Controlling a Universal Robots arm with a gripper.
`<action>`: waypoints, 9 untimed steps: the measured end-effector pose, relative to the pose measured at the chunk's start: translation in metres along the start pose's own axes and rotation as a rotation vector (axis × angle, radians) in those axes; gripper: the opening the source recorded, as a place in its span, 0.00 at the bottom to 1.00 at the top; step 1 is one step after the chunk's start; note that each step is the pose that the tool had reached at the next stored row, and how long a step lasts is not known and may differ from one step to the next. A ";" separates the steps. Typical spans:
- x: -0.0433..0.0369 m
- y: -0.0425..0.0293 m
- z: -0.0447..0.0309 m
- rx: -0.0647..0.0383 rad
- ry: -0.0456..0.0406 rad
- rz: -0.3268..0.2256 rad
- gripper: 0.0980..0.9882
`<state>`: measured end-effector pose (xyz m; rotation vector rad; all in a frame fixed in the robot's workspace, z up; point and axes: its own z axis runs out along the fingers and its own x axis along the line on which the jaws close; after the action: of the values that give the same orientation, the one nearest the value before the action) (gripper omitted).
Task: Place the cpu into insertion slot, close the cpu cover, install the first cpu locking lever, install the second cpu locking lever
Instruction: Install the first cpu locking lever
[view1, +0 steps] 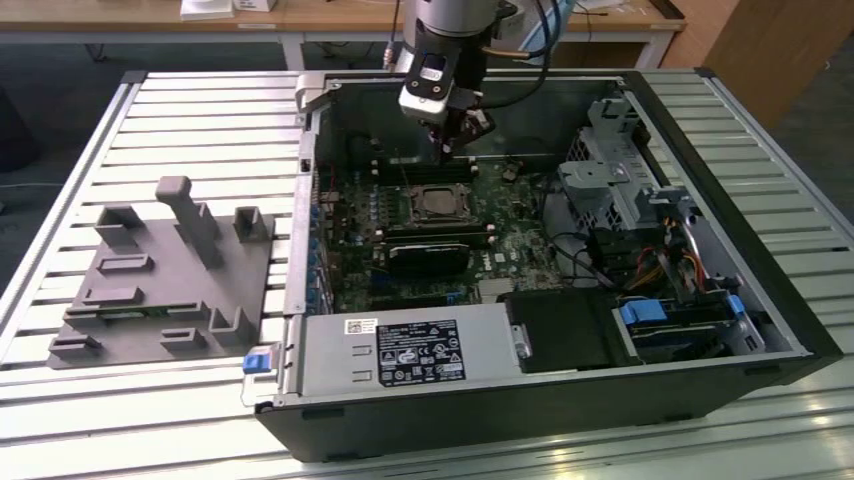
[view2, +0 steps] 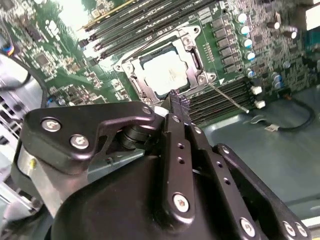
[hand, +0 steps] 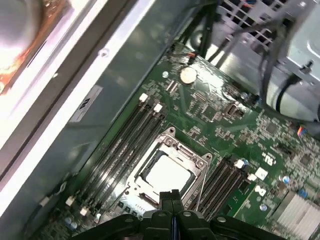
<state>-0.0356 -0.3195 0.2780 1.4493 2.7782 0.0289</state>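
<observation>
Wrist-down was how we found the arm (view1: 447, 40): it dropped almost vertically from the far edge of the exterior view into the open computer case (view1: 747, 230), which lay on its side on the slatted table (view1: 200, 120). The gripper (view1: 455, 150) hung over the motherboard, just beyond the insertion slot (view1: 414, 205) on its far side and above the long black memory slots (view2: 150, 20). In both wrist views the gripper (view2: 178, 102) (hand: 172, 196) had its two dark fingers pressed together with nothing between them, and their tips lined up with the near edge of the socket. Whether the tips touched the board or the frame we could not tell. The cpu (view1: 434, 203) sat seated in the socket, and its pale metal top (view2: 165, 70) (hand: 167, 175) showed through the square window of the cpu cover (view2: 195, 55) (hand: 172, 145). That cover lay flat over the chip. A thin lever rod (view2: 227, 97) slanted away from one corner of the socket, across the neighbouring memory slots. On the exterior view's left a grey moulded fixture (view1: 160, 270) stood on the table close beside the case. The labelled power-supply box (view1: 400, 352) filled the case's near corner, well apart from the gripper.
</observation>
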 end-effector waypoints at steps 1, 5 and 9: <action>0.0000 0.0000 0.0000 0.000 0.0003 -0.016 0.01; 0.0000 0.0000 0.0002 0.000 0.0016 -0.080 0.01; 0.0000 0.0000 0.0003 0.000 0.0027 -0.140 0.01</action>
<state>-0.0356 -0.3195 0.2777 1.2523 2.8738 0.0296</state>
